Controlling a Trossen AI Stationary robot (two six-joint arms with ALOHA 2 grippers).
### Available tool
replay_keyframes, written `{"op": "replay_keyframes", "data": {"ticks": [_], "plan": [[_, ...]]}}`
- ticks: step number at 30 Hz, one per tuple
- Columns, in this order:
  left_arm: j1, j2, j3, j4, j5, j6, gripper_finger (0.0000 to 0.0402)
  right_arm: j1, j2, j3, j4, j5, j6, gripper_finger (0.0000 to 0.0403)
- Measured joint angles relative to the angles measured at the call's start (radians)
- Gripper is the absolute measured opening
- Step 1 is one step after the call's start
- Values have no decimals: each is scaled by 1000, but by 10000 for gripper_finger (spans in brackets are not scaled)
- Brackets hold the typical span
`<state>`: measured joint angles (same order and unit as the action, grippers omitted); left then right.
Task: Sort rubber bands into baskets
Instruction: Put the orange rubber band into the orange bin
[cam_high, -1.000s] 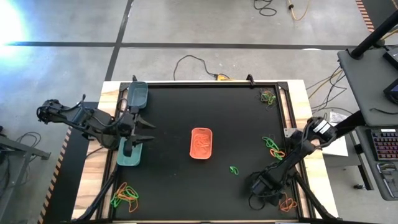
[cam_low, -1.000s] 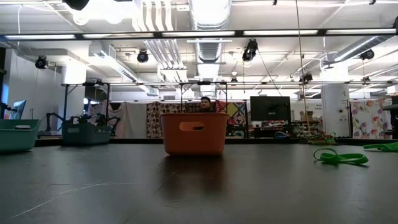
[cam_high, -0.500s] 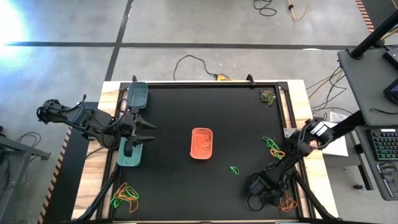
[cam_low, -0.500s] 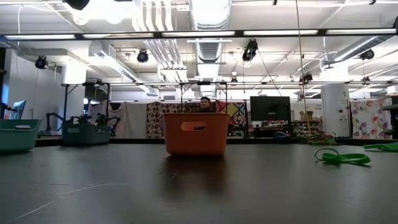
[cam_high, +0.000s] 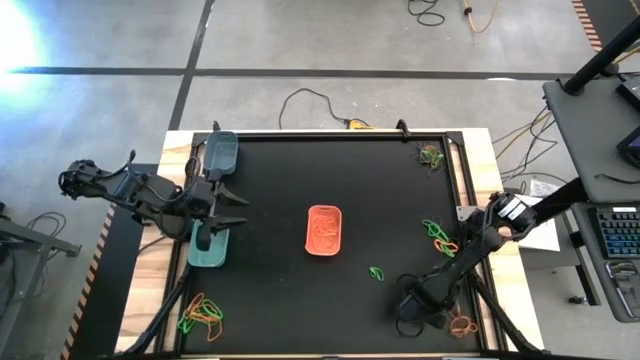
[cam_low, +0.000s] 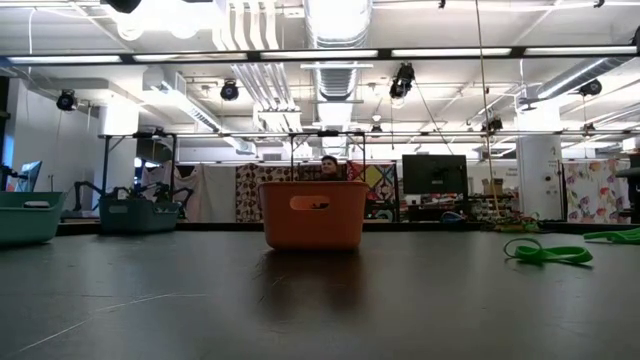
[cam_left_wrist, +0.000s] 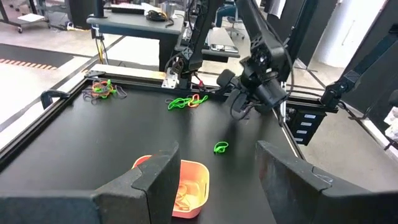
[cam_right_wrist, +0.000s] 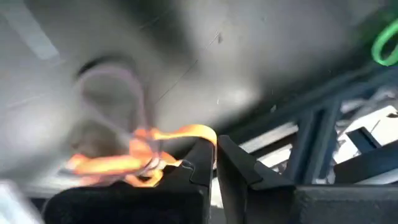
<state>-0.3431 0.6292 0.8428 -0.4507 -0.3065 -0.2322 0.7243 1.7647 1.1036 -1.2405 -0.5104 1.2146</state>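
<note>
The black matte surface (cam_high: 380, 190) carries three shallow rounded plastic baskets: an orange one (cam_high: 324, 231) at its middle with bands inside, a dark grey-teal one (cam_high: 221, 153) at the far left corner, and a light teal-green one (cam_high: 211, 246) nearer on the left. The left pincer (cam_high: 236, 211) hovers between those two left baskets, its fingers parted and empty. The right pincer (cam_right_wrist: 215, 151) is down at the near right corner, fingers pressed together on an orange rubber band (cam_right_wrist: 180, 132) from a small tangle (cam_high: 462, 325). Thin green and orange rubber loops (cam_high: 436, 236) lie near the right edge, more (cam_high: 202, 313) at the near left, and one green loop (cam_high: 376, 272) alone.
</note>
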Motion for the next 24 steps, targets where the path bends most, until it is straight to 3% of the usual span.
{"op": "replay_keyframes", "data": {"ticks": [8, 13, 18, 21, 24], "plan": [[0, -34, 0, 3, 3, 14, 192, -110, -4, 204, -34, 251, 49, 9], [0, -65, 0, 2, 100, 18, 192, -237, -4, 325, -31, 480, 0, 9], [0, -83, 0, -2, 147, 12, 192, -368, -6, 458, 175, 755, -298, 9], [0, -84, 0, -2, 161, -14, 192, -444, 3, 485, 444, 781, -579, 9], [-1, -80, 0, -2, 170, -38, 192, -512, 51, 507, 576, 780, -701, 9]]}}
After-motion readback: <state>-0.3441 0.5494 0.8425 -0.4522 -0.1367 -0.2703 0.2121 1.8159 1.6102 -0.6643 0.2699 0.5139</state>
